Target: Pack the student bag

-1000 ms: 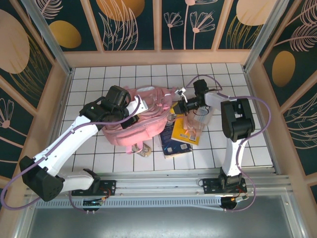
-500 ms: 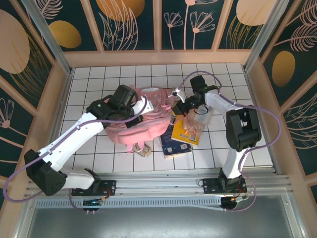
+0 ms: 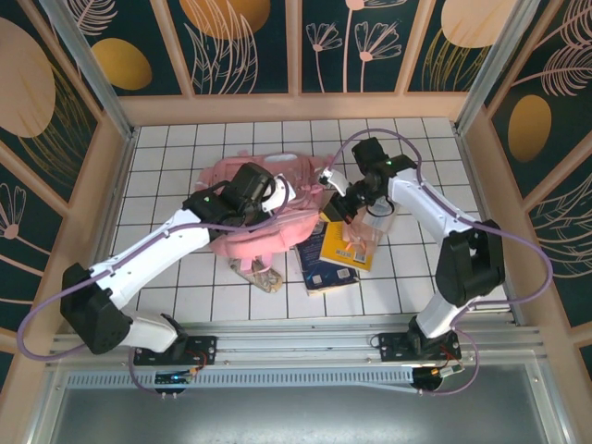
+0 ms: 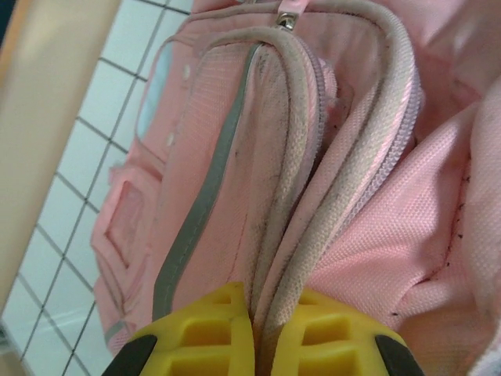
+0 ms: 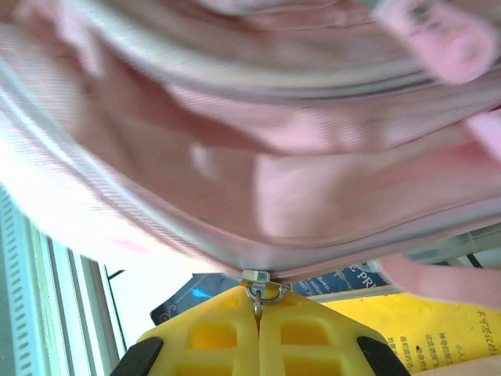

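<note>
We see the left arm [image 3: 157, 250] rising from its base at the near left and stretching diagonally forward and to the right, its black wrist bent toward the centre. The left end effector [image 3: 292, 192] points right. In the left wrist view, the left end effector [image 4: 256, 313] has its yellow pads pressed together on a piped seam of the student bag [image 4: 352, 235].

The right arm [image 3: 430, 208] stands up from the near right, folds at a black elbow and reaches forward and left. Its wrist turns the right end effector [image 3: 336, 205] down and leftward. In the right wrist view, the right end effector [image 5: 258, 305] is closed, pinching the metal zip pull [image 5: 262, 291].
</note>
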{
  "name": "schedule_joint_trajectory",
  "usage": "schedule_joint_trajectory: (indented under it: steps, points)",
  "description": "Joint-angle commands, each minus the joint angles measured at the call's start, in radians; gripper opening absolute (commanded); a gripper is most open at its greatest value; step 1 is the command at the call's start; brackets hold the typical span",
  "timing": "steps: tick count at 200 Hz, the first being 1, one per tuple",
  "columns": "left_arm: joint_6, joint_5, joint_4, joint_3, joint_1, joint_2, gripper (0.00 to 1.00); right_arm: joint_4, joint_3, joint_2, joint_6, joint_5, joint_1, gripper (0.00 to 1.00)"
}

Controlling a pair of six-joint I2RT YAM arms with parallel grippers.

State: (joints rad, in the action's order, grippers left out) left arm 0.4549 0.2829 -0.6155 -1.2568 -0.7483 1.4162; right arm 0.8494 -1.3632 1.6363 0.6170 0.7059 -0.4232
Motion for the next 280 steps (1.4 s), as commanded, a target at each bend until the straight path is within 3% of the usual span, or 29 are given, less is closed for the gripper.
schedule_joint_trajectory:
  steps: [1,34,97,131,150,172,198,214,236,259,280]
  points:
    - [-0.080,0.276,0.103,-0.045,0.003,0.044,0.00,0.129,-0.038,-0.073,-0.057,0.026,-0.046,0.00]
    - [-0.171,0.274,0.083,-0.149,-0.021,0.140,0.00,0.175,-0.131,-0.038,-0.165,-0.032,-0.142,0.00]
    - [-0.425,0.266,-0.108,-0.470,-0.036,0.329,0.00,0.198,-0.321,0.083,-0.582,-0.358,-0.375,0.00]
    - [-0.563,0.203,-0.258,-0.678,-0.033,0.406,0.00,0.152,-0.249,0.015,-0.723,-0.517,-0.336,0.00]
    - [-0.666,0.143,-0.396,-0.883,-0.031,0.488,0.00,0.108,-0.260,-0.048,-0.755,-0.618,-0.331,0.00]
    - [-0.745,0.094,-0.508,-1.047,-0.030,0.582,0.00,-0.106,-0.173,-0.171,-0.772,-0.664,-0.408,0.00]
    - [-0.771,0.091,-0.513,-1.012,-0.021,0.582,0.00,-0.308,0.009,-0.300,-0.840,-0.628,-0.437,0.00]
    - [-0.794,0.051,-0.513,-1.001,0.002,0.592,0.00,-0.308,0.050,-0.326,-0.840,-0.566,-0.443,0.00]
    - [-0.814,0.006,-0.537,-1.082,0.001,0.679,0.00,-0.238,-0.023,-0.293,-0.826,-0.546,-0.484,0.00]
    - [-0.863,-0.074,-0.526,-1.139,0.010,0.738,0.00,-0.214,-0.054,-0.274,-0.830,-0.618,-0.532,0.00]
    - [-0.889,-0.100,-0.527,-1.140,0.040,0.722,0.00,-0.214,0.047,-0.315,-0.852,-0.703,-0.537,0.00]
